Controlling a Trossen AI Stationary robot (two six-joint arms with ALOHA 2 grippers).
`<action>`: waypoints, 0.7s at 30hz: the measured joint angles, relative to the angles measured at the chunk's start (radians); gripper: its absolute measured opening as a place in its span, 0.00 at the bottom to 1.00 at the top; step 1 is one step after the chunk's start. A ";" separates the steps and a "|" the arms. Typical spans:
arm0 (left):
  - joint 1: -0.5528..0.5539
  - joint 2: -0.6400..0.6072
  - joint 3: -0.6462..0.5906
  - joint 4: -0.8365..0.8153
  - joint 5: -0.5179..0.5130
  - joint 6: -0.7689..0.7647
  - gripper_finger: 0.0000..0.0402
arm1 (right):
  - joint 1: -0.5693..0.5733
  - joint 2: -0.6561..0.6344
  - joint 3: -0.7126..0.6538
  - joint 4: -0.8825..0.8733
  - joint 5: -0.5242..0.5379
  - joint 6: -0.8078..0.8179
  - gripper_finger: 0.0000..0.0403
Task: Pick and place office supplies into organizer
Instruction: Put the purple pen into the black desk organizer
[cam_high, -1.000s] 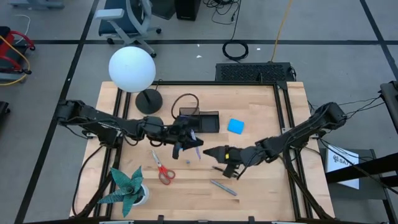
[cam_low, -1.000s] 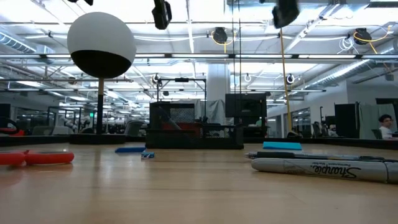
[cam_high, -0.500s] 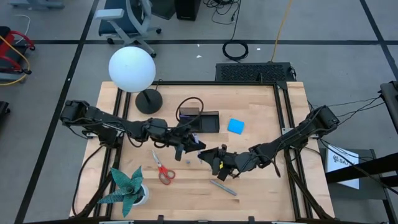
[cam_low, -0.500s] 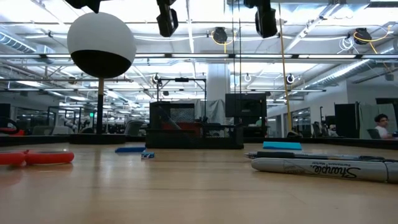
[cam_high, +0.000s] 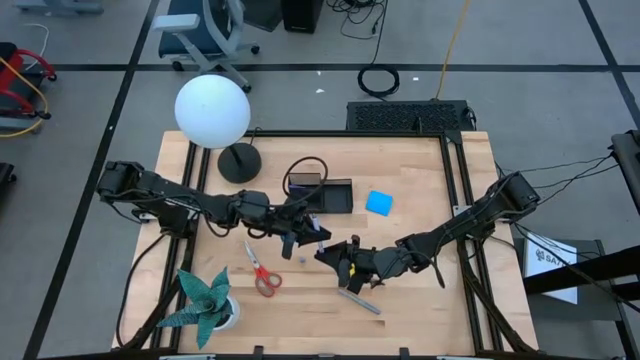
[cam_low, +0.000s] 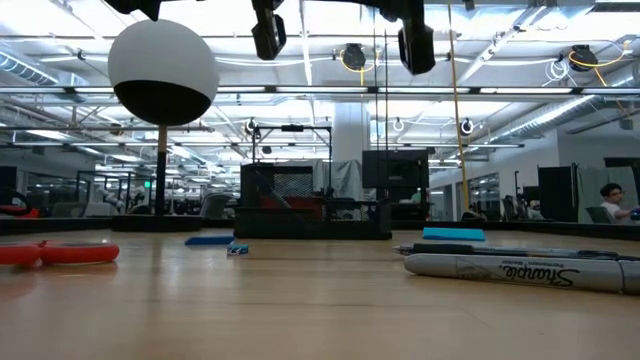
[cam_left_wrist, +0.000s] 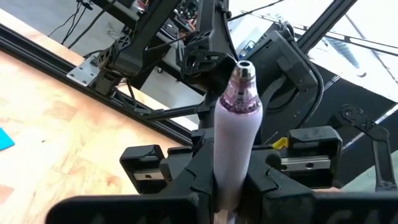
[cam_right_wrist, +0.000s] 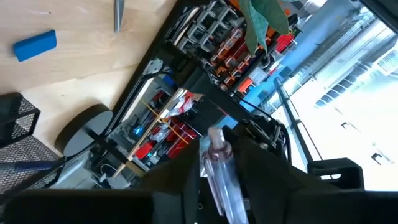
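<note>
- While the left pincer (cam_left_wrist: 235, 186) pinched a purple pen (cam_left_wrist: 236, 137), a handover seemed underway; next, release it to the right pincer.
- The right pincer (cam_right_wrist: 217, 180) was closing on the same pen (cam_right_wrist: 221, 165) above the bench (cam_high: 420, 300).

The small black rectangular mesh organizer (cam_high: 322, 195) sits mid-table with the bright blue square pad (cam_high: 379, 203) to its right, the round black lamp base (cam_high: 239, 162) behind-left, the red-handled scissors (cam_high: 262, 270) front-left, and the grey marker pen (cam_high: 358, 301) nearest the front edge.
</note>
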 joint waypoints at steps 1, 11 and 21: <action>-0.001 0.000 0.000 -0.002 0.000 0.002 0.08 | 0.000 0.000 0.000 -0.001 0.000 0.000 0.22; -0.005 0.015 0.002 -0.005 -0.006 -0.030 0.09 | 0.000 0.000 0.000 -0.006 -0.002 -0.002 0.11; -0.005 0.017 0.002 -0.021 -0.023 0.031 0.35 | 0.022 -0.001 0.001 0.007 0.046 0.120 0.10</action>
